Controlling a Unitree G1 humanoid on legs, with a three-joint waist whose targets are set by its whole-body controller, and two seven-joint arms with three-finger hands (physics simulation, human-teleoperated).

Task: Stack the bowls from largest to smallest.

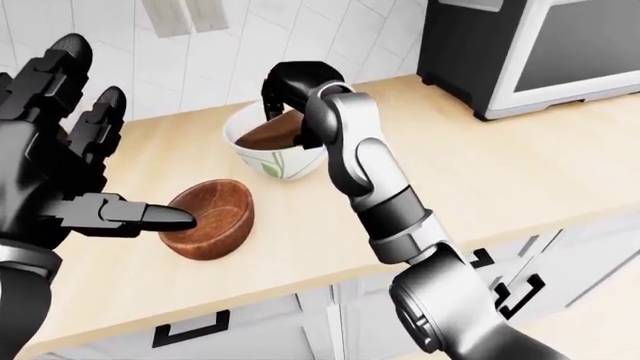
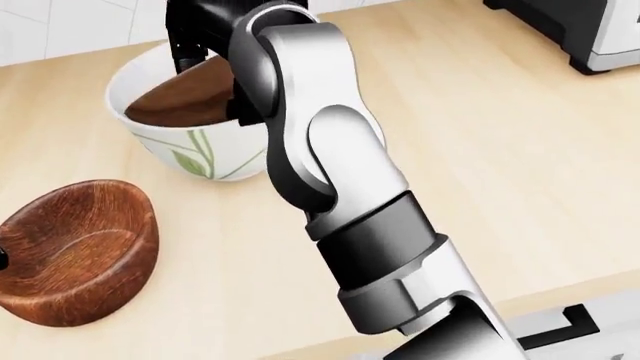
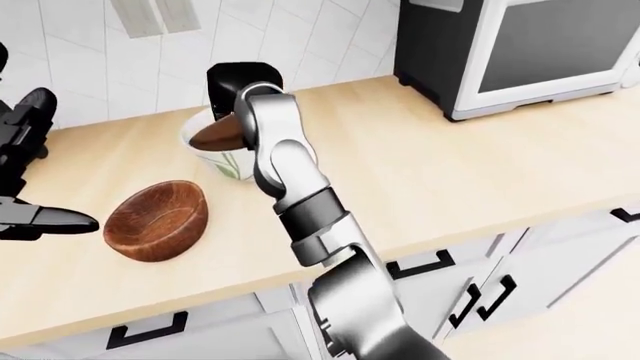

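A white bowl with a green leaf pattern [image 2: 190,154] stands on the wooden counter [image 1: 500,172]. A small dark brown bowl [image 2: 165,105] sits tilted inside it. My right hand [image 2: 215,82] reaches over the white bowl from the right, its black fingers closed on the small brown bowl's rim. A smaller reddish wooden bowl [image 1: 212,219] stands alone on the counter to the lower left of the white bowl. My left hand [image 1: 120,157] is open at the left of the left-eye view, its thumb tip just at the wooden bowl's left rim, holding nothing.
A black and silver microwave [image 1: 540,52] stands at the counter's top right. A white tiled wall [image 1: 180,67] runs behind the bowls. The counter edge [image 1: 300,281] runs below the wooden bowl, with white drawers and black handles [image 1: 190,330] beneath.
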